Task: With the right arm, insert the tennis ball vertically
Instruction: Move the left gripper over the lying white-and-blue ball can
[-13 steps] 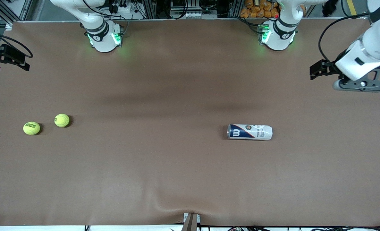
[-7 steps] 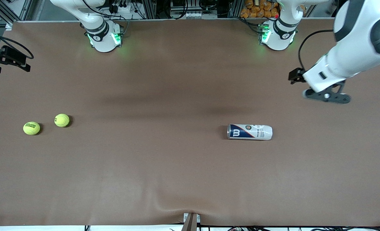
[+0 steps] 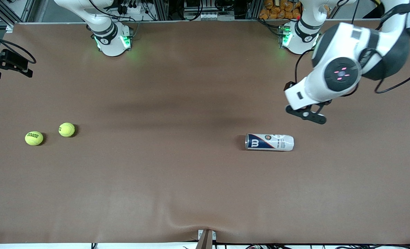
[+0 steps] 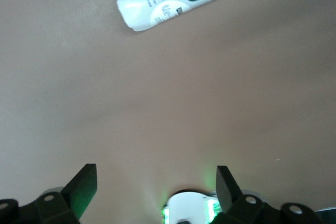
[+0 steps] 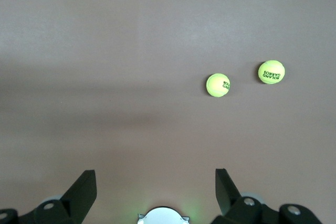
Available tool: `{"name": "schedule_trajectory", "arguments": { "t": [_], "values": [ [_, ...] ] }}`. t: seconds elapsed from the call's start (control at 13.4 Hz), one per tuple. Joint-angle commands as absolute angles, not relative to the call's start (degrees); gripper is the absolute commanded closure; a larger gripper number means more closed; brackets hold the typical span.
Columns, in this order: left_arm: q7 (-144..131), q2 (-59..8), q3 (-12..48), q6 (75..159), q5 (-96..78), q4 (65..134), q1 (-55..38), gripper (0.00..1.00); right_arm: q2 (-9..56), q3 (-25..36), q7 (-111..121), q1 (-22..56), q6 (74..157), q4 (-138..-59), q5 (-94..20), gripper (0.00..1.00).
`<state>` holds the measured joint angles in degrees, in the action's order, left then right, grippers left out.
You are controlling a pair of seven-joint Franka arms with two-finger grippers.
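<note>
Two tennis balls (image 3: 34, 138) (image 3: 66, 129), one can (image 3: 269, 142) lying flat; left gripper (image 4: 154, 184) and right gripper (image 5: 155, 183) fingers spread, empty.

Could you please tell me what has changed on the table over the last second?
The left arm has swung in from the table's edge at its own end, and the left gripper, open and empty, now hangs over the bare table just farther from the front camera than the lying ball can. Nothing was grasped or released. The can and both tennis balls stayed put, and the right gripper waits open.
</note>
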<state>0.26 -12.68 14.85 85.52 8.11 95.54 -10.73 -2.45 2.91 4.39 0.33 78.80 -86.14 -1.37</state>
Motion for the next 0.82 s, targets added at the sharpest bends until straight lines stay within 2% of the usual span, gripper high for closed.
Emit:
{"name": "schedule_trajectory", "arguments": {
  "t": [0.0, 0.3, 0.75],
  "values": [
    [3.15, -14.76, 14.85, 84.81, 13.08, 95.62, -14.93, 0.00, -2.20, 2.72, 4.83, -0.26, 78.14, -85.43, -2.37, 0.00],
    [10.96, -17.22, 14.94, 86.04, 19.94, 96.94, -17.84, 0.00, -2.20, 2.72, 4.83, -0.44, 78.22, -85.43, -2.37, 0.00],
    [25.46, -17.58, 15.03, 99.73, 28.73, 103.88, -16.96, 0.00, -2.20, 2.72, 4.83, -0.44, 78.22, -85.43, -2.46, 0.00]
  ]
}}
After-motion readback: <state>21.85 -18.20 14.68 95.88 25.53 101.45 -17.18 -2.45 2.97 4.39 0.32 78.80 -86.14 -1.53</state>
